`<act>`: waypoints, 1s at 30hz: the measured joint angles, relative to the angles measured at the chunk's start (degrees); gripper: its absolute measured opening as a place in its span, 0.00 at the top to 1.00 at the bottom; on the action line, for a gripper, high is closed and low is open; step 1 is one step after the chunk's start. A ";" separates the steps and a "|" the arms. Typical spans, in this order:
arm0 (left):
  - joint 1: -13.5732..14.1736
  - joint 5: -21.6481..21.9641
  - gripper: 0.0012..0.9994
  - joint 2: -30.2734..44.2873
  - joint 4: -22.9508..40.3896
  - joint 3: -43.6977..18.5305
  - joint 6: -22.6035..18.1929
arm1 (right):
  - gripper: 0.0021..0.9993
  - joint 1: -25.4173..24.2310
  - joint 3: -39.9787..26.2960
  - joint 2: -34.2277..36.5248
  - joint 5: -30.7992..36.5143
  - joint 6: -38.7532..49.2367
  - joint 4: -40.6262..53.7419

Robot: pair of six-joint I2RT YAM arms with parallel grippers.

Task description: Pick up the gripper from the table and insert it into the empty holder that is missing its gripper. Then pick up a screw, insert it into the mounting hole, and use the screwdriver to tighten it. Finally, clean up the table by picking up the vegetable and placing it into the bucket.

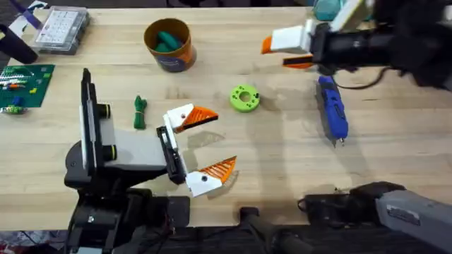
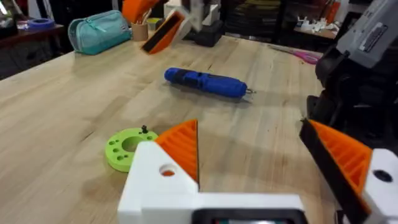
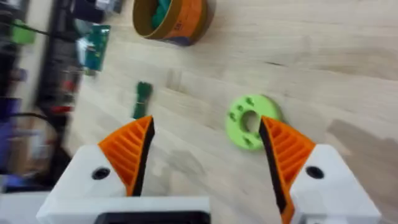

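Left jaws [image 1: 199,144]: wide open, empty, low over the wooden counter [image 1: 282,162].
Right jaws [image 1: 286,53]: open, empty, above the far counter.
Blue pen-shaped screwdriver [image 1: 332,107]: lying flat, near right jaws.
Dark-green knobbly vegetable [image 1: 140,111]: on counter, apart from the round orange bucket [image 1: 169,44].
Lime-green disc [image 1: 245,98]: between vegetable and screwdriver.

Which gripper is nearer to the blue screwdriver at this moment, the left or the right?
The right. The right gripper hangs just beyond the top end of the screwdriver. The left gripper sits farther away, on the other side of the green disc.
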State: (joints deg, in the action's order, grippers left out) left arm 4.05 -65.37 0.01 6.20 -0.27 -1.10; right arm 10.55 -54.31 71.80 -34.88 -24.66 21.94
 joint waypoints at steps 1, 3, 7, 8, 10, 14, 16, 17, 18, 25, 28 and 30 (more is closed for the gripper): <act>0.00 0.01 0.01 0.00 0.00 0.00 0.00 | 0.00 0.27 -0.72 -1.87 2.31 1.98 3.66; 0.00 0.00 0.01 0.00 0.00 0.00 0.00 | 0.00 1.05 -1.82 -4.76 6.54 5.20 9.39; 0.00 -0.01 0.01 0.00 0.00 0.00 0.00 | 0.00 4.28 -4.88 -8.07 15.93 10.71 19.82; 0.00 0.00 0.01 0.00 0.00 0.00 0.00 | 0.00 5.43 -5.97 -8.20 18.07 11.84 22.05; 0.00 0.00 0.01 0.00 0.00 0.00 0.00 | 0.00 7.94 -7.99 -7.92 21.79 13.64 25.17; 0.00 -0.01 0.01 0.00 0.00 0.00 0.01 | 0.00 14.04 -11.77 -5.31 28.84 15.62 30.21; 0.00 0.00 0.01 0.00 0.00 0.00 0.00 | 0.00 16.91 -12.69 -2.96 31.80 16.23 31.26; 0.00 0.00 0.01 0.00 0.00 0.00 0.00 | 0.00 18.23 -12.90 -1.57 33.06 16.46 31.72; 0.00 -0.01 0.01 0.00 0.00 0.00 0.00 | 0.00 19.18 -12.98 -0.28 33.99 16.63 32.13; 0.00 -0.01 0.01 0.00 0.00 0.00 0.00 | 0.00 22.68 -13.00 6.65 37.12 17.26 33.62; 0.00 -0.01 0.01 0.00 0.00 0.00 0.00 | 0.00 22.81 -12.79 7.61 37.51 17.34 33.30; 0.00 -0.01 0.01 0.00 0.00 0.00 0.01 | 0.00 22.81 -12.19 7.89 37.76 17.43 32.93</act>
State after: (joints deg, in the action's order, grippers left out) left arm 4.05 -65.39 0.01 6.20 -0.27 -1.09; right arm 33.36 -66.50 79.69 2.88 -7.23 54.87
